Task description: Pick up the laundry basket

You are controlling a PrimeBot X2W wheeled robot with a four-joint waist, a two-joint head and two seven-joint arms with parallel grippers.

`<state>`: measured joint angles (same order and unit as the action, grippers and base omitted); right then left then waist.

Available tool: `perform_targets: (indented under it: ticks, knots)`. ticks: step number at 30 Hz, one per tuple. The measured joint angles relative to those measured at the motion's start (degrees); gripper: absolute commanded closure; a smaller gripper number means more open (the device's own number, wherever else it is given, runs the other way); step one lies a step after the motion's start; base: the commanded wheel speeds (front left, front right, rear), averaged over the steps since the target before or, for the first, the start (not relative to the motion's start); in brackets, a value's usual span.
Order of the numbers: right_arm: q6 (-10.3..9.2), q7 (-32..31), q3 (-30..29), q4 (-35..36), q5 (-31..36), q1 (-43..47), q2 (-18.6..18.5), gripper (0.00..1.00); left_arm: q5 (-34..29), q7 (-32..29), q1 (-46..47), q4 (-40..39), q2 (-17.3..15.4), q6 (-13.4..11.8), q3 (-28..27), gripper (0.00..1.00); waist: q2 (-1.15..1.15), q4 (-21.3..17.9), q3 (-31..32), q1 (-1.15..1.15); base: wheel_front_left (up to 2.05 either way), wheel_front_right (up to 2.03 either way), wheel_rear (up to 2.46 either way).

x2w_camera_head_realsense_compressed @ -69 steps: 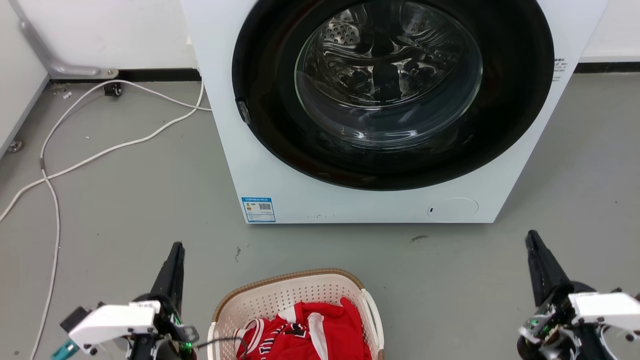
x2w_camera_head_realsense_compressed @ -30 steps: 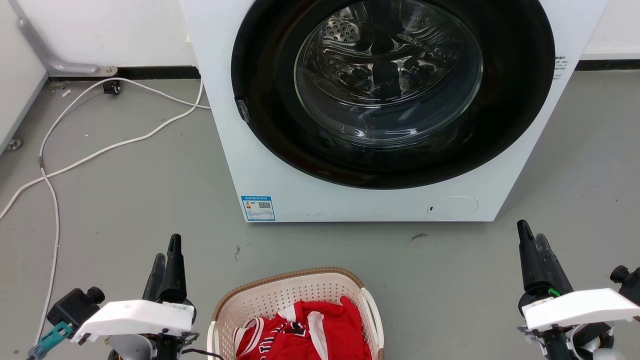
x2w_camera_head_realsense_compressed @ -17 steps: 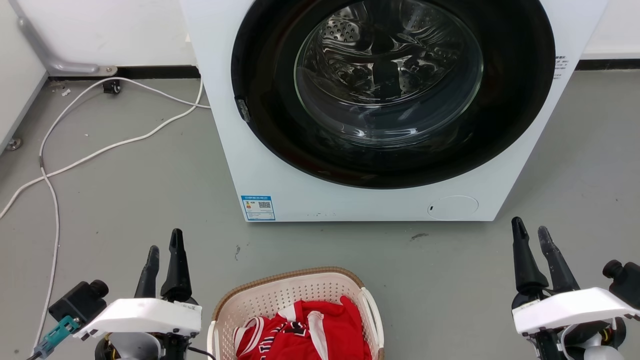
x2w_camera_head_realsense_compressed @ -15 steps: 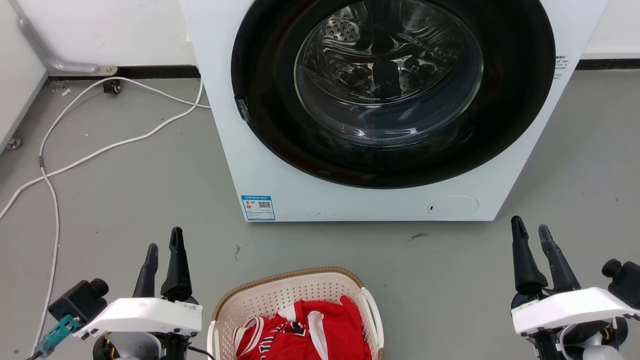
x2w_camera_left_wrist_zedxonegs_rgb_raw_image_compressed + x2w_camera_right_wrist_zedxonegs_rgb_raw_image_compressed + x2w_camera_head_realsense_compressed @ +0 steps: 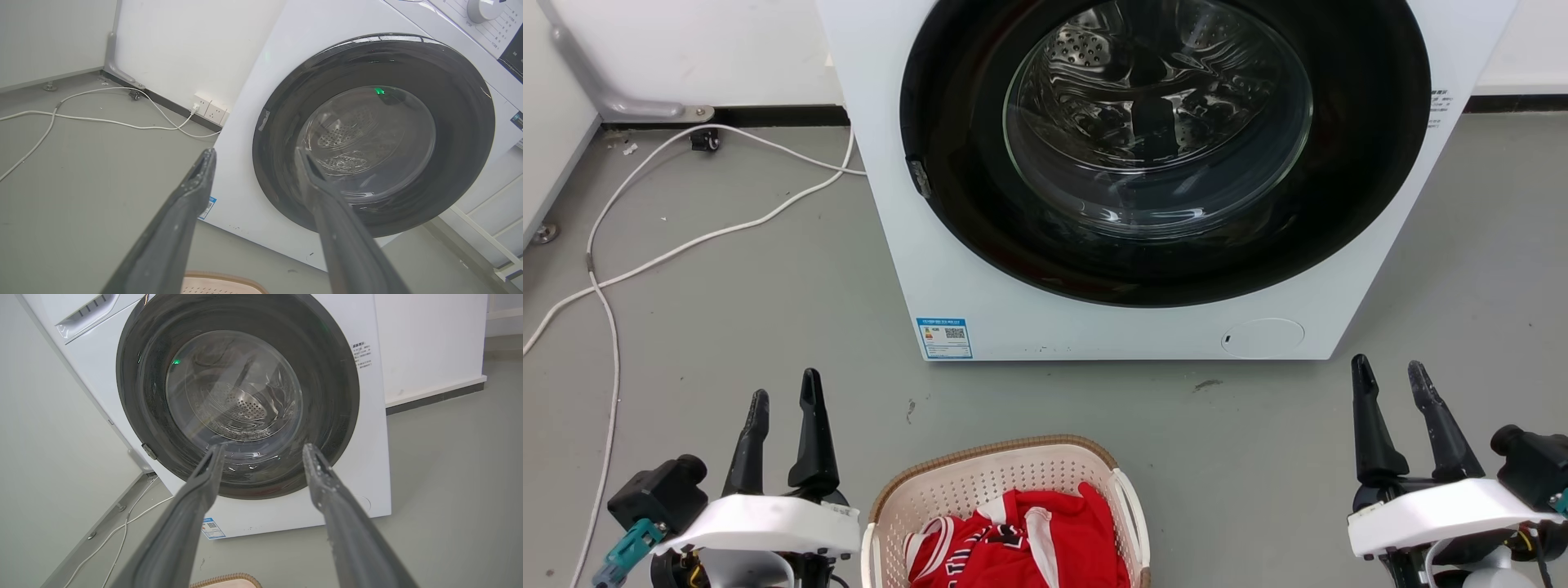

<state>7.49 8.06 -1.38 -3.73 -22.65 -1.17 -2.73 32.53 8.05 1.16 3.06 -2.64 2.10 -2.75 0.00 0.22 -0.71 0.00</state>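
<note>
Two grippers hang low above the grey floor (image 5: 768, 310), one on each side of the laundry basket (image 5: 1005, 478), and neither touches it. The basket stands on the floor at the near middle of the head view, its near part cut off by the frame. A strip of bare floor separates it from the white washing machine (image 5: 1013, 327) on the far side. A red jersey (image 5: 1021, 543) with white trim lies crumpled inside the basket, below the brown woven-look rim.

The left gripper (image 5: 784, 385) sits just left of the basket, its two dark fingers pointing toward the machine and spread apart with nothing between them. The right gripper (image 5: 1387, 363) is well to the right of the basket, its fingers likewise parted and empty.

From the left wrist view, the fingers frame the machine's front, and a curve of the basket's rim shows at the bottom edge. The right wrist view looks between its fingers at the round glass door (image 5: 235, 388), through which the steel drum shows.

A white cable (image 5: 686, 245) trails over the floor at the far left. A blue label (image 5: 944, 339) is stuck low on the left of the machine's front.
</note>
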Motion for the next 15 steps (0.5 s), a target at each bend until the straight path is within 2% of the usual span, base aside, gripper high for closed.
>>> perform_targets:
  ticks: [15]
  knots:
    - [0.0, 2.09, 0.04, 0.68, 8.93, 0.62, -0.01, 0.0, -9.29, 2.2, -0.94, -0.56, -0.05, -0.58, 0.15, 0.0, 0.0, 0.07, -0.01, 0.0, 0.0, 0.0, 0.0]
